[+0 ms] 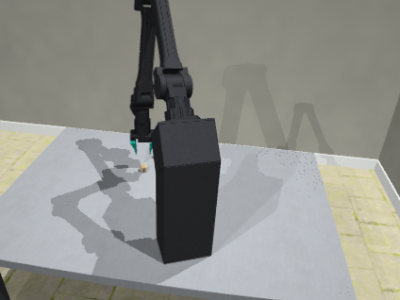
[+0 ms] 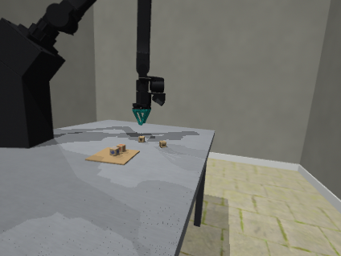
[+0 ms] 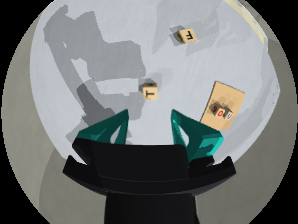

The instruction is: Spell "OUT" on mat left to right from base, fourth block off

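My gripper (image 1: 143, 153) (image 2: 141, 123) (image 3: 149, 113) is open and empty, above the table. Below it the T block (image 1: 143, 168) (image 2: 141, 139) (image 3: 150, 93) lies on the table, letter up; its stem points right in the wrist view. The tan mat (image 2: 121, 159) (image 3: 222, 90) lies flat. On it sit the O block (image 2: 121, 148) (image 3: 220, 113), with a red letter, and the U block (image 2: 114, 151) (image 3: 229, 115), with a blue letter, close side by side. In the top view the robot's base hides the mat.
A fourth block (image 2: 162, 144) (image 3: 188, 35) lies off the mat on the table, its dark letter like an F or E. The robot's base (image 1: 189, 208) (image 2: 20, 101) stands at the near side of the table (image 1: 283, 245) (image 2: 80, 225). The arm's shadow falls across the table.
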Motion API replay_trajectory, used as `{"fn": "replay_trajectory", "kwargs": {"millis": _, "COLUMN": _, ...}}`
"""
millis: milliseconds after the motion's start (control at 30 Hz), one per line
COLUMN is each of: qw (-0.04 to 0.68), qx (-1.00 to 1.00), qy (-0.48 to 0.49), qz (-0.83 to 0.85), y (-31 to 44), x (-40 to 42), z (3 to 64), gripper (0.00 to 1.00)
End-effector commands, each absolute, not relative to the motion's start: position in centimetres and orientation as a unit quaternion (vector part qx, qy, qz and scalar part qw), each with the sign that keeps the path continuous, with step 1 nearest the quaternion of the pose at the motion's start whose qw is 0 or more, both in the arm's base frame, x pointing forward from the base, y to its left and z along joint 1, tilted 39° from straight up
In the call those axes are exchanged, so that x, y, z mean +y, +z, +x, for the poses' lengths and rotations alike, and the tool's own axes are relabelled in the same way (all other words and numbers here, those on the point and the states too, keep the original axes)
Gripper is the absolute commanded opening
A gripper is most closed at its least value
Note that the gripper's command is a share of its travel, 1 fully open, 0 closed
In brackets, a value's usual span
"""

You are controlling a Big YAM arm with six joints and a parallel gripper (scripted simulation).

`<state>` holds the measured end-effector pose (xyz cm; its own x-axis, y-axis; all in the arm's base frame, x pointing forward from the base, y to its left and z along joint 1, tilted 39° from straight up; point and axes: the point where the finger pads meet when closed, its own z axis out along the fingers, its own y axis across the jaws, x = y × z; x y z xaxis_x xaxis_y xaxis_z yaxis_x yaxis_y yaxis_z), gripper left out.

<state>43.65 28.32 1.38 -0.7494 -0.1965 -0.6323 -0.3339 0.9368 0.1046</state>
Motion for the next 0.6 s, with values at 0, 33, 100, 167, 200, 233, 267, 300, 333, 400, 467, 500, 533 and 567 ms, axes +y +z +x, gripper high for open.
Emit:
{"fn": "replay_trajectory", "kwargs": {"millis": 0, "qw": 0.320, "qx": 0.929, "qy": 0.104, "qz": -0.155, "y": 1.49, "x": 28.68, "z": 43.23, "gripper": 0.58}}
{"fn": "replay_trajectory", "kwargs": {"millis": 33, "qw": 0.320, "qx": 0.929, "qy": 0.104, "qz": -0.155, "y": 1.49, "x": 28.68, "z": 43.23, "gripper": 0.58}}
{"fn": "replay_trajectory", "kwargs": {"millis": 100, "qw": 0.320, "qx": 0.929, "qy": 0.104, "qz": -0.154, "y": 1.49, "x": 28.68, "z": 43.23, "gripper": 0.58}}
{"fn": "replay_trajectory", "kwargs": {"millis": 167, "qw": 0.320, "qx": 0.929, "qy": 0.104, "qz": -0.154, "y": 1.49, "x": 28.68, "z": 43.23, "gripper": 0.58}}
{"fn": "replay_trajectory", "kwargs": {"millis": 200, "qw": 0.320, "qx": 0.929, "qy": 0.104, "qz": -0.154, "y": 1.49, "x": 28.68, "z": 43.23, "gripper": 0.58}}
{"fn": "replay_trajectory", "kwargs": {"millis": 233, "qw": 0.320, "qx": 0.929, "qy": 0.104, "qz": -0.154, "y": 1.48, "x": 28.68, "z": 43.23, "gripper": 0.58}}
{"fn": "replay_trajectory", "kwargs": {"millis": 267, "qw": 0.320, "qx": 0.929, "qy": 0.104, "qz": -0.154, "y": 1.47, "x": 28.68, "z": 43.23, "gripper": 0.58}}
{"fn": "replay_trajectory", "kwargs": {"millis": 300, "qw": 0.320, "qx": 0.929, "qy": 0.104, "qz": -0.154, "y": 1.43, "x": 28.68, "z": 43.23, "gripper": 0.58}}
{"fn": "replay_trajectory", "kwargs": {"millis": 333, "qw": 0.319, "qx": 0.929, "qy": 0.104, "qz": -0.154, "y": 1.36, "x": 28.67, "z": 43.24, "gripper": 0.58}}
{"fn": "replay_trajectory", "kwargs": {"millis": 400, "qw": 0.317, "qx": 0.930, "qy": 0.102, "qz": -0.154, "y": 1.07, "x": 28.66, "z": 43.24, "gripper": 0.58}}
{"fn": "replay_trajectory", "kwargs": {"millis": 467, "qw": 0.316, "qx": 0.931, "qy": 0.102, "qz": -0.154, "y": 0.83, "x": 28.66, "z": 43.31, "gripper": 0.58}}
{"fn": "replay_trajectory", "kwargs": {"millis": 500, "qw": 0.316, "qx": 0.931, "qy": 0.102, "qz": -0.154, "y": 0.85, "x": 28.70, "z": 43.40, "gripper": 0.58}}
{"fn": "replay_trajectory", "kwargs": {"millis": 533, "qw": 0.316, "qx": 0.931, "qy": 0.102, "qz": -0.154, "y": 0.85, "x": 28.70, "z": 43.40, "gripper": 0.58}}
{"fn": "replay_trajectory", "kwargs": {"millis": 567, "qw": 0.316, "qx": 0.931, "qy": 0.102, "qz": -0.154, "y": 0.85, "x": 28.70, "z": 43.40, "gripper": 0.58}}
